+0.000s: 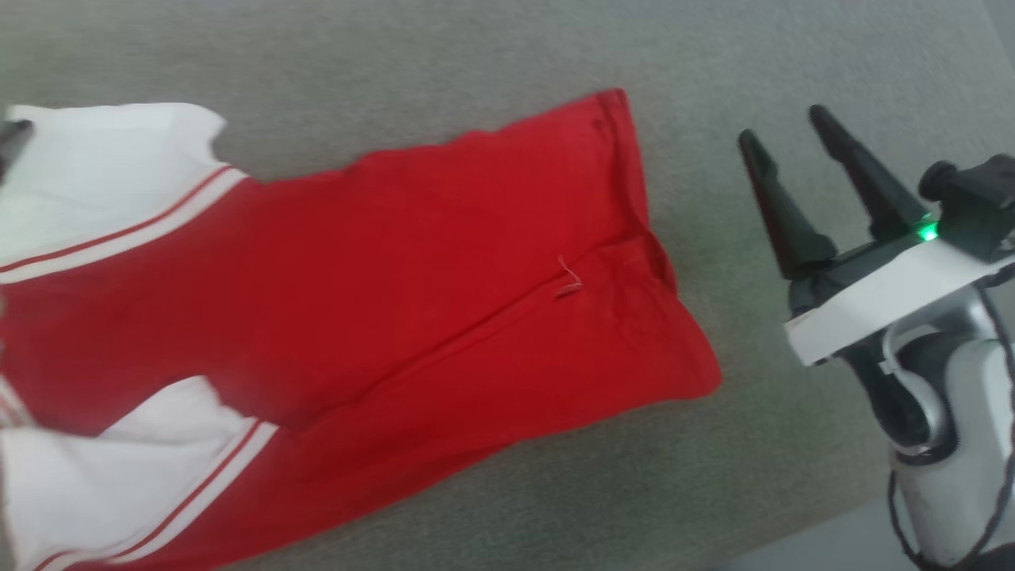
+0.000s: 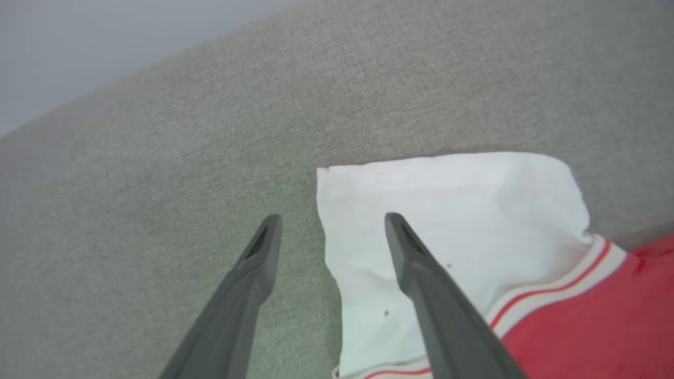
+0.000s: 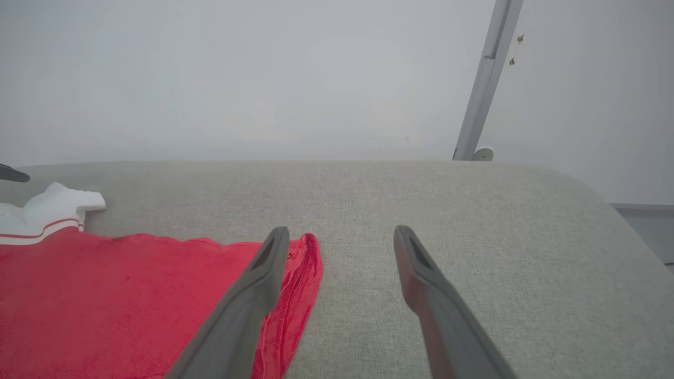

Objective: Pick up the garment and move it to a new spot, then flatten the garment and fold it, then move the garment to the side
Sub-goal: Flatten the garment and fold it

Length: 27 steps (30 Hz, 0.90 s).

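The red garment [image 1: 381, 293] lies spread on the grey fabric surface, its hem toward the right and its white striped sleeves [image 1: 111, 174] at the left; no number shows on the upturned side. My right gripper [image 1: 781, 127] hovers open to the right of the hem, off the cloth. In the right wrist view the right gripper [image 3: 341, 231] is open with the hem corner [image 3: 300, 273] by its left finger. In the left wrist view my left gripper [image 2: 333, 218] is open above the outer edge of one white sleeve [image 2: 453, 226], holding nothing.
The grey upholstered surface [image 1: 476, 47] extends behind and to the right of the garment. A pale wall and a slanted metal bar [image 3: 487, 73] stand beyond its far edge. The surface's near right corner drops off [image 1: 833, 539].
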{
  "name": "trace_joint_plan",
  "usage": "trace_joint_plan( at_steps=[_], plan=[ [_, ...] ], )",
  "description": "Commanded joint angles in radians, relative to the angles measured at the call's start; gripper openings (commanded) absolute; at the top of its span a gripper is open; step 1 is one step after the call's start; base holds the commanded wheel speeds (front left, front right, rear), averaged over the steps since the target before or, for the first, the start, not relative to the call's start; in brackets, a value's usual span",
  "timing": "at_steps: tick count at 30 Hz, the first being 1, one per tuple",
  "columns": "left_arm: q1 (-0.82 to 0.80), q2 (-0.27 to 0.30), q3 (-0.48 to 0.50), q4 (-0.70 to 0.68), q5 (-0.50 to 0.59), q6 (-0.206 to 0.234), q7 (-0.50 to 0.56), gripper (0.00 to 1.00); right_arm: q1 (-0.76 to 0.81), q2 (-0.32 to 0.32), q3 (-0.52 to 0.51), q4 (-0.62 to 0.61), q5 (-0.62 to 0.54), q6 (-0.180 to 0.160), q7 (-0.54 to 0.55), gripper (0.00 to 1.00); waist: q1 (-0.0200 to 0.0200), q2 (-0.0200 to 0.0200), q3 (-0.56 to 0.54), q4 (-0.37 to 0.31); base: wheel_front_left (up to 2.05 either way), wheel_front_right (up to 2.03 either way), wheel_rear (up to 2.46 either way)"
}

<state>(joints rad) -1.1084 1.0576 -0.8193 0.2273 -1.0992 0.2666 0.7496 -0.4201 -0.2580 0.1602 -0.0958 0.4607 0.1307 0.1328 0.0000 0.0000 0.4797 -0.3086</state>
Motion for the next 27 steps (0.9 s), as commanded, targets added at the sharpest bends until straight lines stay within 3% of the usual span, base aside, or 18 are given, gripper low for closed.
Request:
trace_joint_plan(
  at_steps=[1, 8, 12, 13, 14, 18, 27],
  plan=[
    [-0.017, -0.013, 0.001, 0.020, 0.002, -0.005, 0.007, 1.00, -0.015, 0.008, 0.007, 0.005, 0.003, 0.000, -0.010, 1.00, 0.0000, 0.0000, 0.035, -0.036, 0.00, 0.00, 0.00],
    [-0.078, -0.045, -0.027, 0.174, 0.029, -0.019, 0.071, 1.00, -0.033, 0.012, 0.045, 0.044, 0.001, 0.000, -0.028, 1.00, 0.0000, 0.0000, 0.068, -0.070, 0.00, 0.00, 0.00],
    [-0.058, -0.077, -0.057, 0.243, 0.005, -0.003, 0.149, 1.00, -0.038, 0.007, 0.058, 0.053, 0.015, 0.000, -0.009, 1.00, 0.0000, 0.0000, 0.075, -0.070, 0.00, 0.00, 0.00],
    [-0.047, -0.089, -0.062, 0.253, -0.009, 0.004, 0.177, 0.12, -0.039, 0.005, 0.062, 0.053, 0.021, 0.000, 0.001, 1.00, 0.0000, 0.0000, 0.076, -0.068, 0.00, 0.00, 0.00],
    [-0.037, -0.096, -0.076, 0.257, -0.008, 0.010, 0.208, 0.00, -0.043, 0.002, 0.066, 0.053, 0.024, 0.000, 0.010, 1.00, 0.0000, 0.0000, 0.076, -0.065, 0.00, 0.00, 0.00],
    [-0.047, -0.129, -0.079, 0.249, -0.017, 0.024, 0.223, 0.00, -0.069, 0.008, 0.061, 0.063, 0.048, 0.000, 0.063, 1.00, 0.0000, 0.0000, 0.076, -0.042, 0.00, 0.00, 0.00],
    [-0.111, -0.226, -0.083, 0.240, 0.003, -0.015, 0.186, 0.00, -0.225, -0.009, 0.078, 0.172, 0.073, 0.000, 0.241, 1.00, 0.0000, 0.0000, 0.080, 0.040, 0.00, 0.00, 0.00]
  ],
)
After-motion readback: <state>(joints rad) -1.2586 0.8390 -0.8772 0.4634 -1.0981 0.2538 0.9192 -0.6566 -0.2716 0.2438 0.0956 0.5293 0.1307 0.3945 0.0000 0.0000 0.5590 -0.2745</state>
